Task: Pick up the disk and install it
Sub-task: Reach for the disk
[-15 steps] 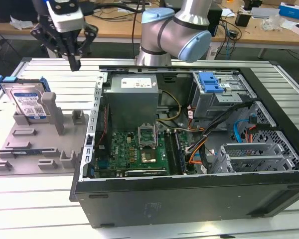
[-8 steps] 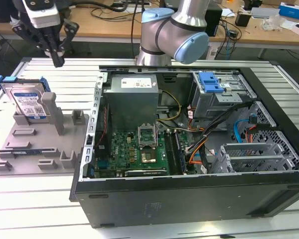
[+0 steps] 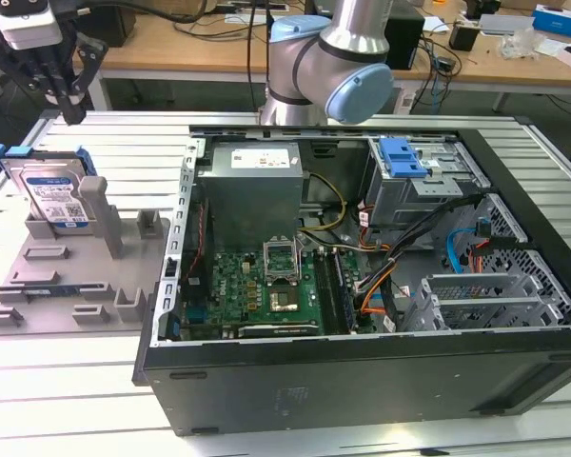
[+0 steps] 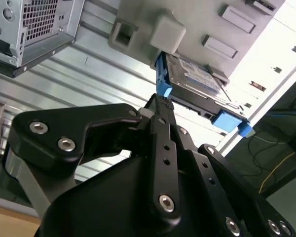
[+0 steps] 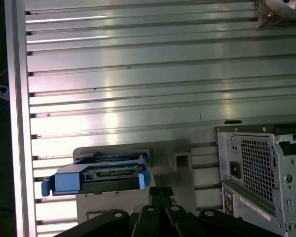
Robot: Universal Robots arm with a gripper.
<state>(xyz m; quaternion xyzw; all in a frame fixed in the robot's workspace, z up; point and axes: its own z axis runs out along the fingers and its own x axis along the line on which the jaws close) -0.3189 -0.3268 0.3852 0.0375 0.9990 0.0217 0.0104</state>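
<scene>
Leftmost, at the exterior view's left: gripper (image 3: 72,112) hangs over the far-left corner of the slatted metal table (image 3: 67,400). Jaws are drawn together with nothing between them, seen in both wrist views (image 4: 159,101) (image 5: 160,190).

Just below it and apart from it, the disk (image 3: 49,190) stands tilted in a grey holder plate (image 3: 38,286), label up, blue frame along its edges. Both wrist views show it seated there, untouched (image 4: 192,76) (image 5: 103,173).

Toward the right, an open computer case (image 3: 362,371) lies on its side. Inside it, the grey power supply box (image 3: 252,186) sits far and the green motherboard (image 3: 266,276) nearer. Further right is a perforated drive cage (image 3: 414,186) with a blue latch. The arm (image 3: 338,57) rises behind the case.
</scene>
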